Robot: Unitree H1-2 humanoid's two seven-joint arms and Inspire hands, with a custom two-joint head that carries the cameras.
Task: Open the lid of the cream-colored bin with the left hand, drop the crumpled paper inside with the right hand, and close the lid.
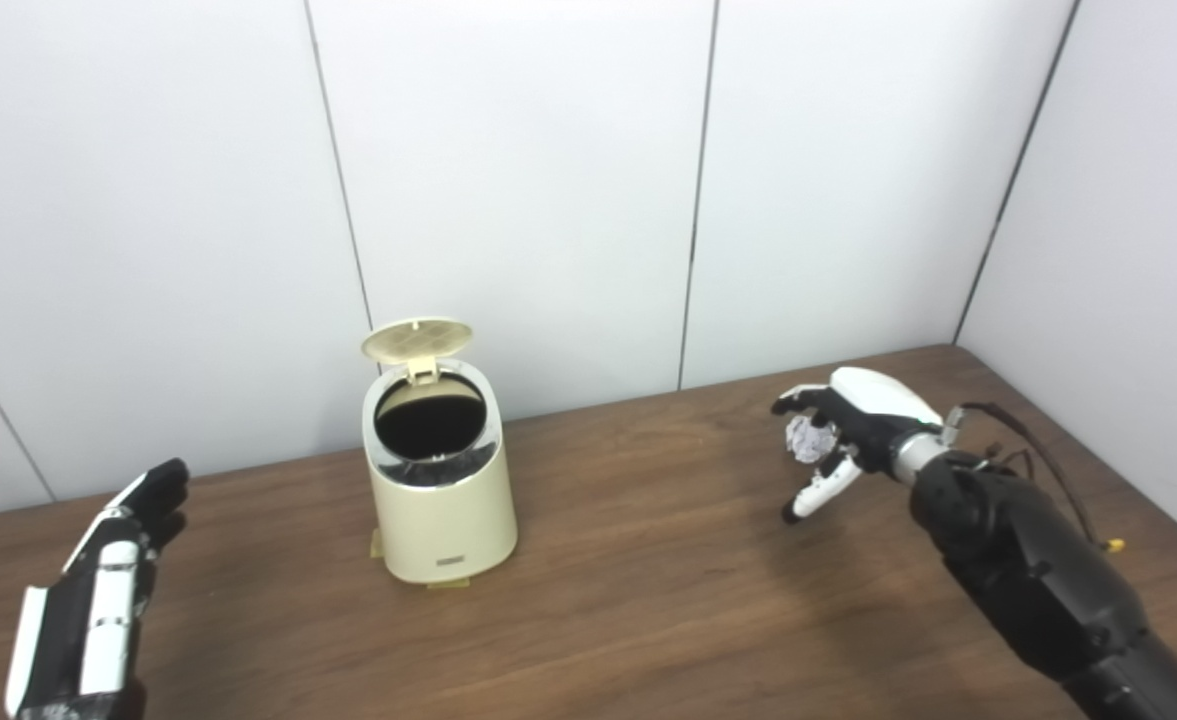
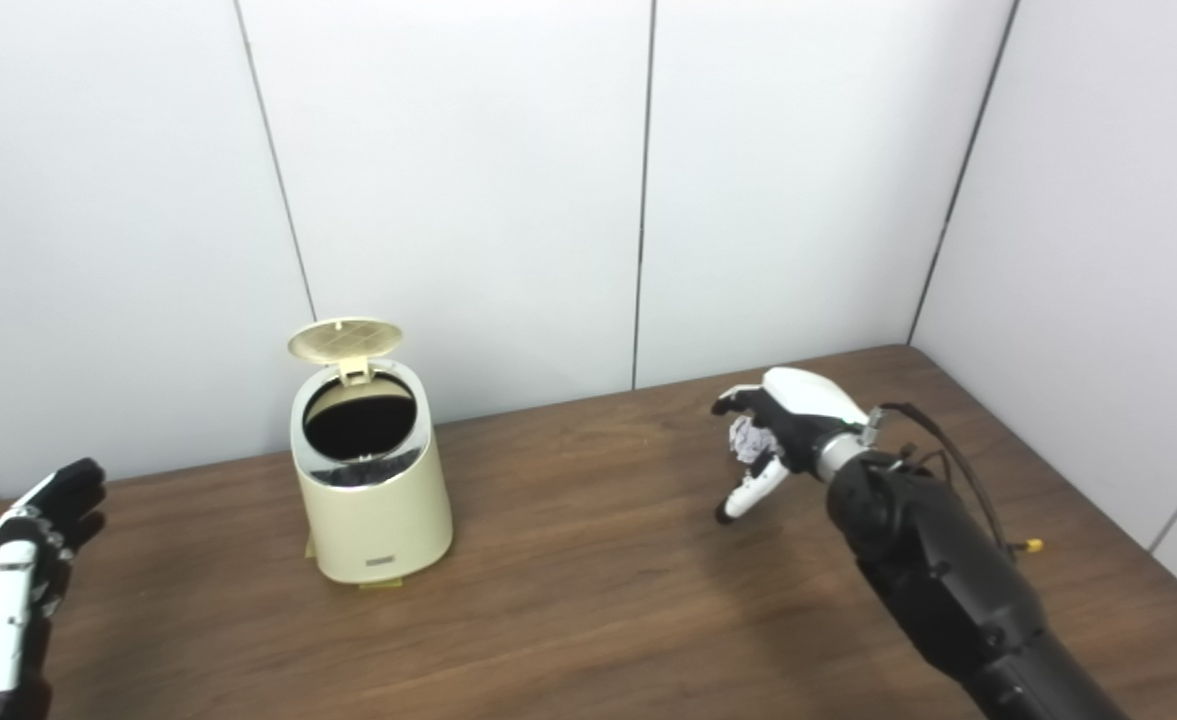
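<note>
The cream-colored bin [image 1: 443, 510] stands on the brown table left of the middle. Its round lid [image 1: 418, 339] is tipped up and back, and the dark mouth shows. My left hand [image 1: 98, 590] is at the bottom left, well left of the bin, fingers straight and close together, holding nothing. My right hand [image 1: 843, 430] is at the right, raised above the table, with its fingers still open around the crumpled white paper [image 1: 808, 438]. The paper also shows in the right eye view [image 2: 748, 437]. The right hand is far to the right of the bin.
The wooden table [image 1: 648, 600] runs to white wall panels at the back and at the right. A thin cable with a yellow tip [image 1: 1113, 545] hangs by my right forearm near the table's right edge.
</note>
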